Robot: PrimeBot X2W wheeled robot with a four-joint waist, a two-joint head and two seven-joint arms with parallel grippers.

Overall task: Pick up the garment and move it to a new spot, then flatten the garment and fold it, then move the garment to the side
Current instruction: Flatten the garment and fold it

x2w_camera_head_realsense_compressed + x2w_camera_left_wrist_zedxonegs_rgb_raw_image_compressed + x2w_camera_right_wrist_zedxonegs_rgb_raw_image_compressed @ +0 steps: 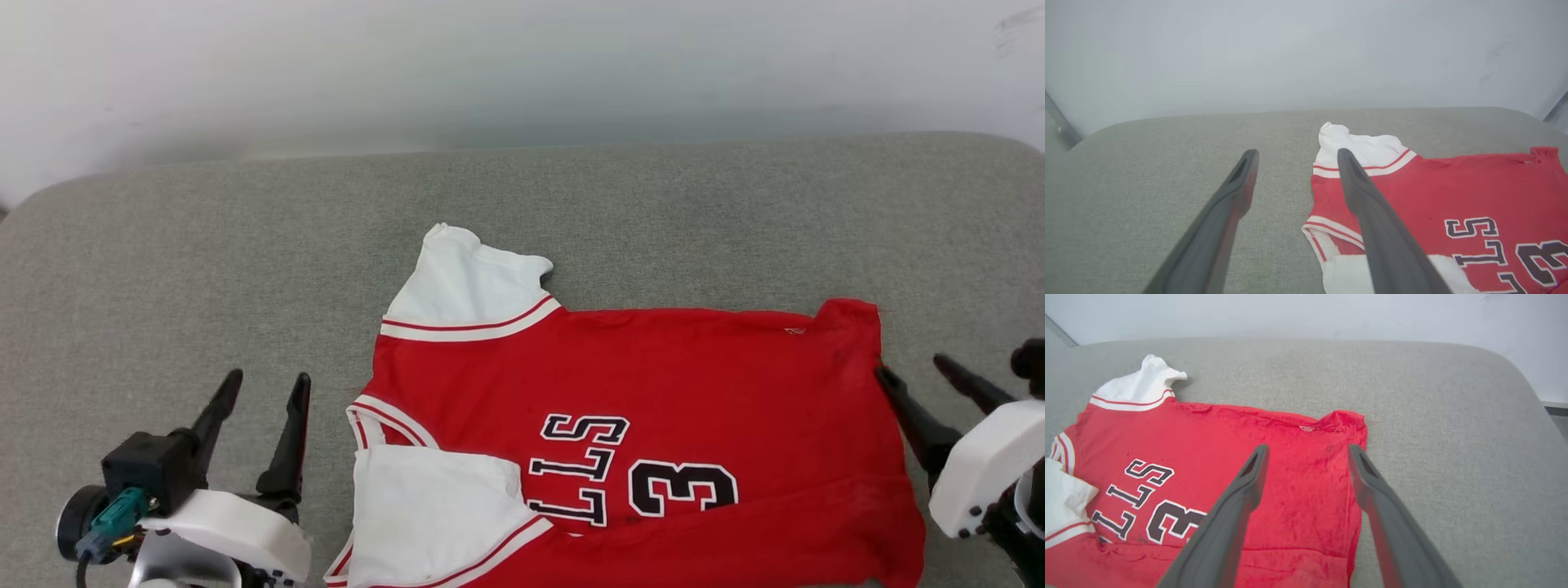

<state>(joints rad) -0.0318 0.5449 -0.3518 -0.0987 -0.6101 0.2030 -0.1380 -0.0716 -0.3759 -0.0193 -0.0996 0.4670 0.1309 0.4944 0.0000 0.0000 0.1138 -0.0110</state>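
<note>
Head view: garment (653, 384) on cushion (204, 245), "LLS" and "3" legible; left gripper (269, 380) and right gripper (910, 365) both spread, empty. Right wrist view adds cushion's rounded right corner.

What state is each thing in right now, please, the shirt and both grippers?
shirt, lying front up on the grey pad, near sleeve folded over the chest, far sleeve spread out, not held.
left gripper, open, empty, beside the collar end.
right gripper, open, empty, over the hem edge.
</note>
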